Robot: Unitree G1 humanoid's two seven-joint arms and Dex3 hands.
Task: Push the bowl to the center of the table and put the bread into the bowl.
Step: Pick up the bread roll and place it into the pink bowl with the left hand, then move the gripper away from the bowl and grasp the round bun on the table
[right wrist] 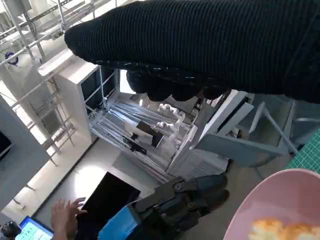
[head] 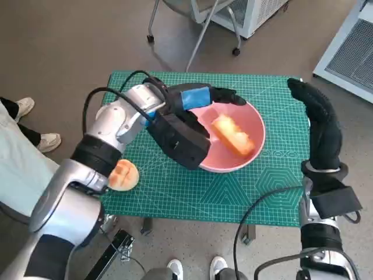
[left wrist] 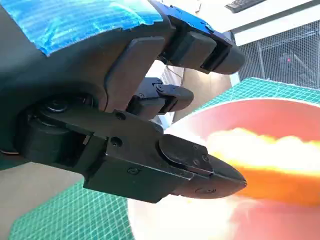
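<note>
Looking down from the head cam, the round pink plastic bowl (head: 252,137) sits on the green gridded cutting mat (head: 192,195) covering the tabletop, a bit toward the right and far edges rather than dead centre. Inside it there's an oblong golden-yellow piece of bread (head: 233,135), glazed-looking and lying at a slant. A second round scored bun (head: 123,175) is way over by the near-left corner, partly tucked under my left forearm.

My left hand (head: 201,99), black with blue tape on the back, is over the bowl's far-left rim, fingers spread and holding nothing; I can't tell if the fingertips actually touch the rim. My right hand (head: 319,122), in the black knitted glove, is at the right edge of the tabletop near the far-right corner, fingers stretched out straight, nothing in it.

Room-wise: plenty of bare mat along the near edge and in the middle; less between the bowl and the right edge.

The left wrist cam shows the black fingers (left wrist: 200,162) hovering over the bowl's interior with the bread blown out and blurry just beyond them. The right wrist cam catches a person's hand (right wrist: 64,214) by a dark laptop (right wrist: 107,195) on the floor side, plus white metal racks (right wrist: 145,125), none of which the head cam shows.
</note>
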